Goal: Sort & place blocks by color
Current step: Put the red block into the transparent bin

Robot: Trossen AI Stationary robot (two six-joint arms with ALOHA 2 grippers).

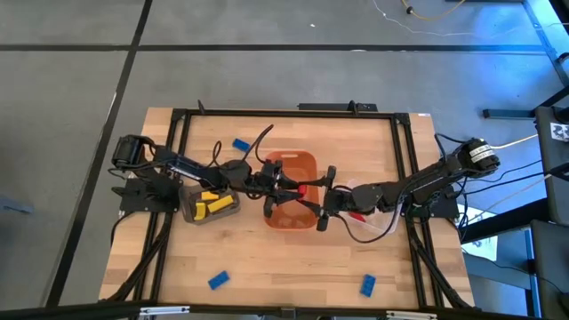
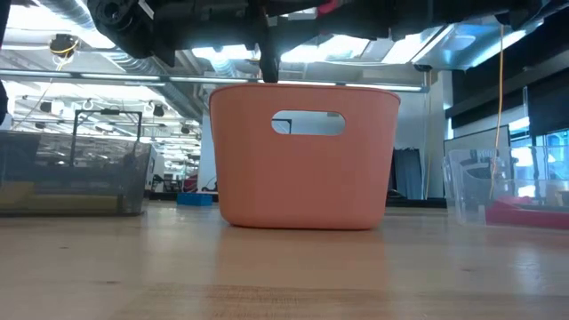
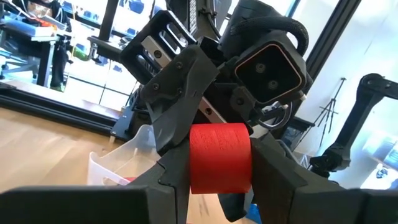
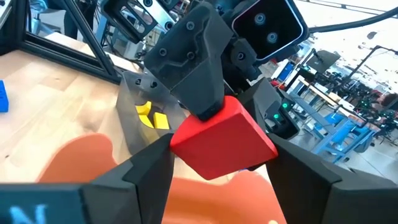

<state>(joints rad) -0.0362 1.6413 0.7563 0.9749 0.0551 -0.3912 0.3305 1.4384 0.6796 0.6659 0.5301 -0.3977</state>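
A red block (image 1: 308,188) hangs in the air over the orange tub (image 1: 286,216), held by my left gripper. My left gripper (image 1: 293,186) reaches in from the table's left and my right gripper (image 1: 320,192) from the right; only the left is shut on the block. The left wrist view shows the block (image 3: 220,157) between that arm's fingers, and the right wrist view shows it (image 4: 224,143) between that arm's own. Yellow blocks (image 1: 210,204) lie in the dark bin at the left. Three blue blocks (image 1: 240,143) (image 1: 218,280) (image 1: 367,284) lie flat on the table. My left gripper (image 3: 219,183) pinches the red block by two opposite side faces (image 3: 198,163), coming level from the table's left. The block is lifted clear above the tub. My right gripper (image 4: 221,171) is part open around the same block, coming level from the table's right. One of the left gripper's fingers (image 4: 202,87) lies against a side face of the block. The block sits tilted in the hold, clear of the tub.
The orange tub (image 2: 302,156) stands mid-table under both grippers. The dark bin (image 1: 188,206) is to its left; a clear bin (image 1: 363,190) with red pieces (image 2: 524,213) is to its right. A black frame edges the table. Bare wood lies along the near edge.
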